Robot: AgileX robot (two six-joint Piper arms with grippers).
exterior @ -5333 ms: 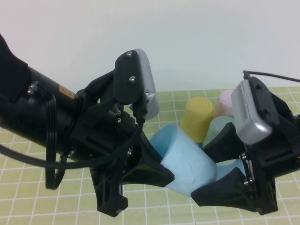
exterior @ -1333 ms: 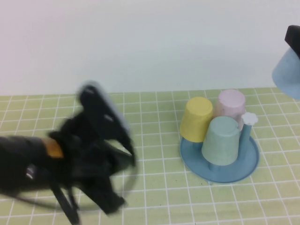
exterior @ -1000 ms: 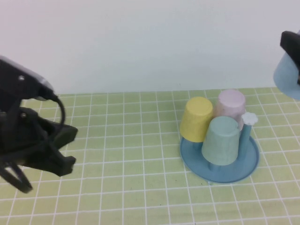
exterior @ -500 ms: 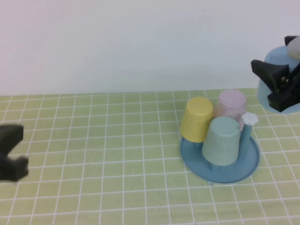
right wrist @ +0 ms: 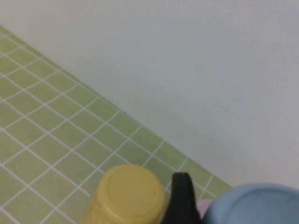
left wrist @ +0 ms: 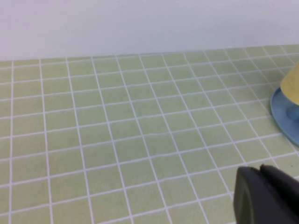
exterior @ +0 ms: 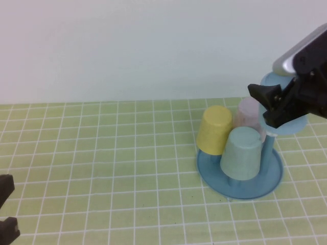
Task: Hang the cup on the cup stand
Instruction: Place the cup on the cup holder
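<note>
The light blue cup [exterior: 293, 125] is held upside down in my right gripper [exterior: 265, 107], which is shut on it above the right side of the cup stand [exterior: 255, 188]. The cup's rim is above the top of the right peg [exterior: 268, 148], and a little of the white knob shows below it. In the right wrist view one black finger [right wrist: 182, 198] stands beside the cup [right wrist: 254, 205]. My left gripper [exterior: 6, 209] sits at the near left corner, far from the stand. Its fingers [left wrist: 260, 186] lie together and empty over the mat.
A yellow cup [exterior: 214, 130], a grey-green cup [exterior: 241, 153] and a pink cup [exterior: 249, 111] hang upside down on the stand, left of the peg. The green checked mat [exterior: 117, 153] covers the table. The stand's edge [left wrist: 286, 119] shows in the left wrist view.
My right gripper has carried the blue cup left and down from the right edge to over the stand's right peg. My left arm has drawn back to the near left corner.
</note>
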